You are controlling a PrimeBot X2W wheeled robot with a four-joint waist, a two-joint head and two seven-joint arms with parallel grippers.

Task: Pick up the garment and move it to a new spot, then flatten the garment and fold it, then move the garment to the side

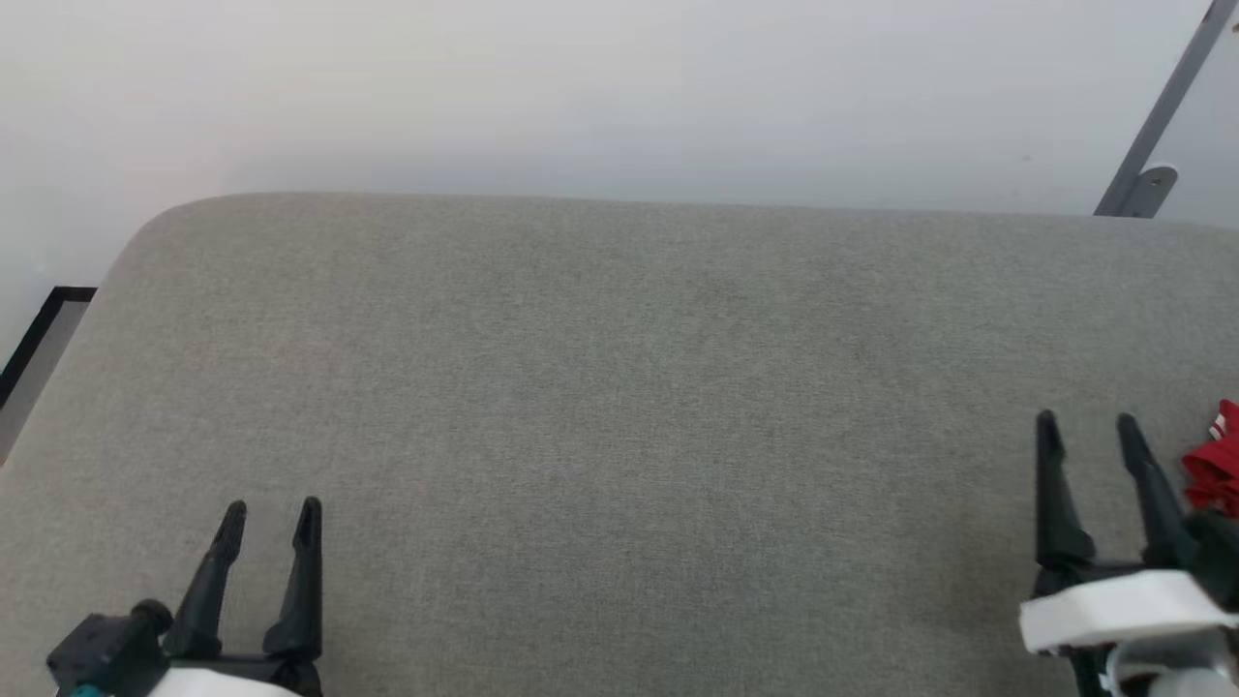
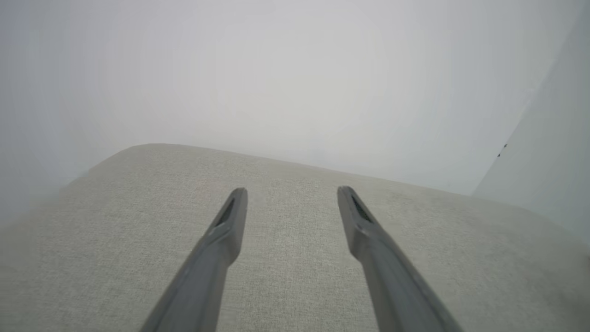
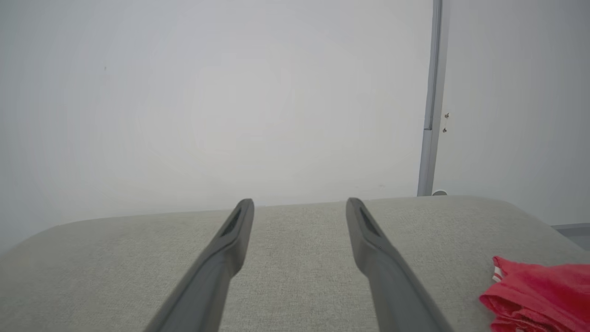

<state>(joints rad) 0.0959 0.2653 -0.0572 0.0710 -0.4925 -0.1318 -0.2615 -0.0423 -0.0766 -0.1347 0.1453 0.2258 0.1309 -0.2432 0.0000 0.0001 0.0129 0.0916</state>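
A plain pale wall (image 1: 581, 97) backs the scene. Below it a wide grey fabric pad (image 1: 619, 387) with rounded corners takes up most of the head view. Its weave looks matte and slightly grippy, so cloth will probably drag across it rather than slide. A grey metal post (image 1: 1166, 102) slants down the wall at the right to a foot by the pad's far edge.

The garment (image 1: 1218, 469) lies bunched at the pad's right edge, cut off by the frame. It shows as red cloth with a bit of white-and-red striped trim. It looks light, soft and limp, so it should sag from any hold. A pinch on a raised fold or on the trimmed hem seems the best place to take it.

The right gripper (image 1: 1086, 423) is over the pad just left of the garment and apart from it, fingers spread and empty. The left gripper (image 1: 273, 516) sits at the lower left, well apart from the garment, also spread and empty.
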